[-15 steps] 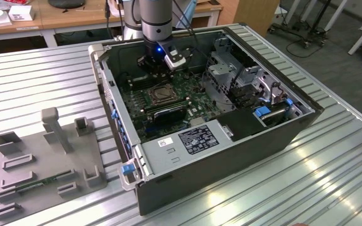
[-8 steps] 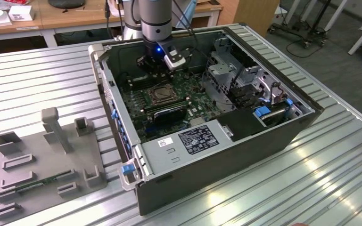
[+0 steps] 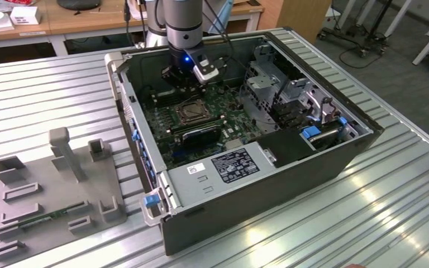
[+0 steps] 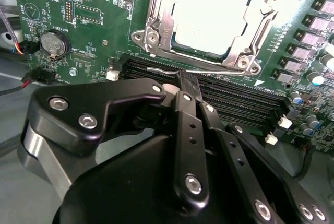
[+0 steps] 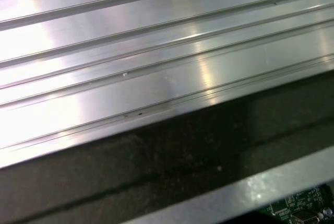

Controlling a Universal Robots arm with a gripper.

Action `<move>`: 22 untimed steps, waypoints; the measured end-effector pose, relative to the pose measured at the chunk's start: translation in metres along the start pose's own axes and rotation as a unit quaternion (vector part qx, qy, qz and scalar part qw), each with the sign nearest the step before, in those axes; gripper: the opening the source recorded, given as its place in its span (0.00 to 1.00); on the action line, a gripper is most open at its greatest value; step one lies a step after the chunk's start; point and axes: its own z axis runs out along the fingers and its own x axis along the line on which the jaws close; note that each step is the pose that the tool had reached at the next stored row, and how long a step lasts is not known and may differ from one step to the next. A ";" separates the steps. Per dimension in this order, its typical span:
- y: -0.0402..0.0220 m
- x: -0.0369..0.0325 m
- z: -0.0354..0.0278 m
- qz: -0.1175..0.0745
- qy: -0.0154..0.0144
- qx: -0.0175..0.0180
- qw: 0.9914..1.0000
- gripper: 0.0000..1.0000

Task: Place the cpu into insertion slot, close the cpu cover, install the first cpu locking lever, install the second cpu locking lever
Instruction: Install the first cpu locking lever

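Just beside the cpu cover (image 4: 158, 23) is the closed hand (image 4: 187, 79)

The case (image 3: 127, 100) is open only at the top, and its walls ring the board on every side. The air above the insertion slot (image 3: 188, 113) is free, but the drive cage (image 3: 270, 84) rises close on the exterior view's right and a labelled metal box (image 3: 229, 163) fills the near end. The tool (image 4: 183, 78), fingers pressed together, stands over the long black memory slots (image 4: 245, 98), just beside the lowered cpu cover (image 4: 156, 23) (little room between them). Outside the case, the counter (image 3: 51, 95) lies open apart from a grey fixture (image 3: 58, 184) on the exterior view's left.
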 end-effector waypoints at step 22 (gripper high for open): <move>-0.0026 0.0001 0.0085 0.007 -0.001 0.000 1.000 0.11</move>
